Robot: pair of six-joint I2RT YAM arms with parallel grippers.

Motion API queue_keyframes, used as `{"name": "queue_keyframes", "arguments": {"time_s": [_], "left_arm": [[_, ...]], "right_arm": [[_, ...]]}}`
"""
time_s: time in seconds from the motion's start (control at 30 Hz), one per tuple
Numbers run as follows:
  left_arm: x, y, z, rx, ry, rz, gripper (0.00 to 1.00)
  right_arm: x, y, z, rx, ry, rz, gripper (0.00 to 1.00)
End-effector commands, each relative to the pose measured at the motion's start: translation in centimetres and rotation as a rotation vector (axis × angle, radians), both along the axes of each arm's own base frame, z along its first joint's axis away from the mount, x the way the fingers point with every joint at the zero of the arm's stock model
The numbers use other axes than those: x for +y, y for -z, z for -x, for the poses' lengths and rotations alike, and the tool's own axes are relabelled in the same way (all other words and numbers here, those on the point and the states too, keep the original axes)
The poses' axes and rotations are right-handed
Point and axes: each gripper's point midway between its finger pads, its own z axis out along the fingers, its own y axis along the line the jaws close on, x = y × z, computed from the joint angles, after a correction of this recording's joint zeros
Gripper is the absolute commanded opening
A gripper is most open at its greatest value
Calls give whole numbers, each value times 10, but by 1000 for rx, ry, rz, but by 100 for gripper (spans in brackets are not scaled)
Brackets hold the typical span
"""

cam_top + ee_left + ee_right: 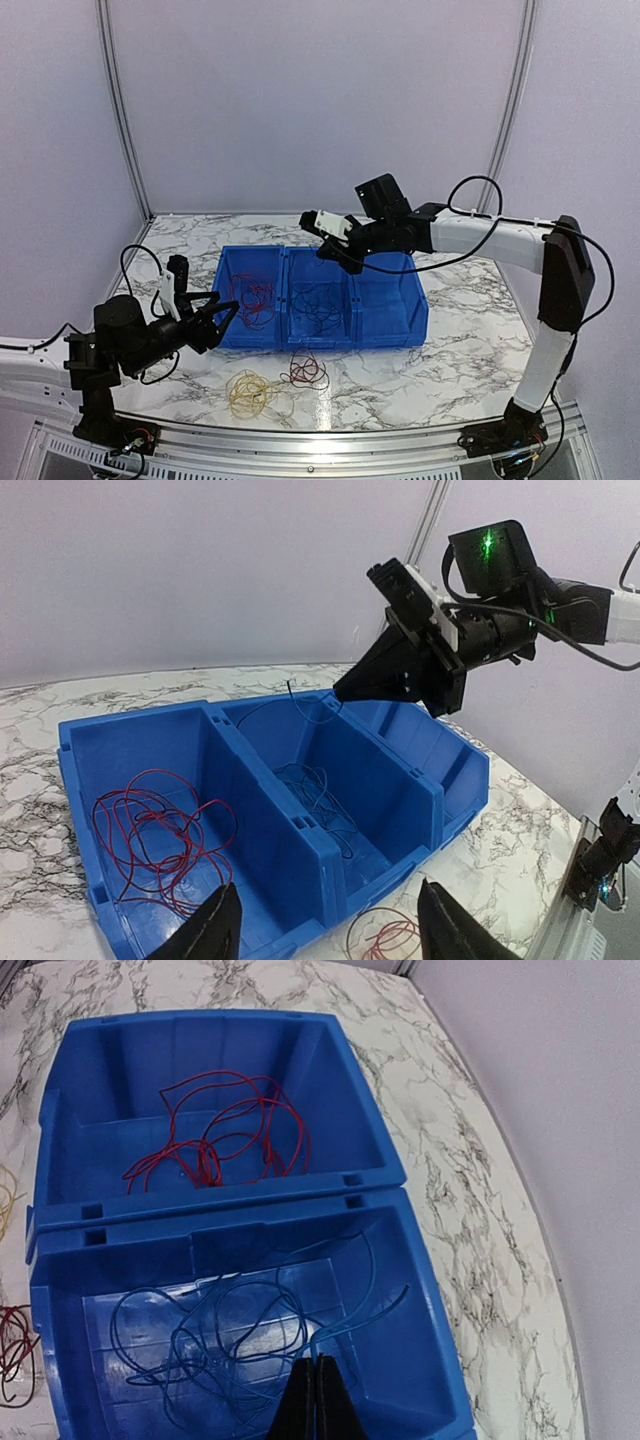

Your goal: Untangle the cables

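Right jaws pinch the blue cable (200, 1345) above the middle bin (320, 338); left jaws gape left of it. Likely depositing; next needs a clean release.

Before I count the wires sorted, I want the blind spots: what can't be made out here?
- Floor of the right-hand blue plastic bin: behind its divider wall in the left wrist view, outside the right wrist view.
- Thin yellow wire coil: cut off by the right wrist view's left edge.
- Dark red wire coil: cut by the left wrist view's bottom edge.
- Thin dark blue wire: crossings too fine from the top view.
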Motion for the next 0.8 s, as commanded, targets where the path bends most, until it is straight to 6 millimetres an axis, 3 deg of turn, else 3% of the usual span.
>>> {"name": "queue_keyframes", "arguments": {"time_s": [0.0, 0.2, 0.3, 0.4, 0.5, 0.67, 0.77], "left_arm": [[3, 7, -3, 2, -28, -27, 63], [-11, 22, -5, 38, -4, -80, 63], [-18, 26, -5, 47, 21, -96, 63], [-22, 28, -6, 51, 23, -108, 63], [-22, 30, -7, 51, 20, -120, 63], [-24, 46, -9, 66, 19, -176, 64], [-28, 63, -10, 101, 17, -212, 64]], "right_arm": [[9, 20, 15, 9, -60, 84, 0], [15, 50, 30, 78, -84, 166, 1], [14, 57, 34, 99, -73, 224, 22], [7, 45, 43, 112, -69, 229, 36], [-7, 18, 47, 70, -40, 224, 45], [-29, -14, 68, 25, -41, 182, 49], [-33, -8, 102, 67, -159, 129, 45]]}}
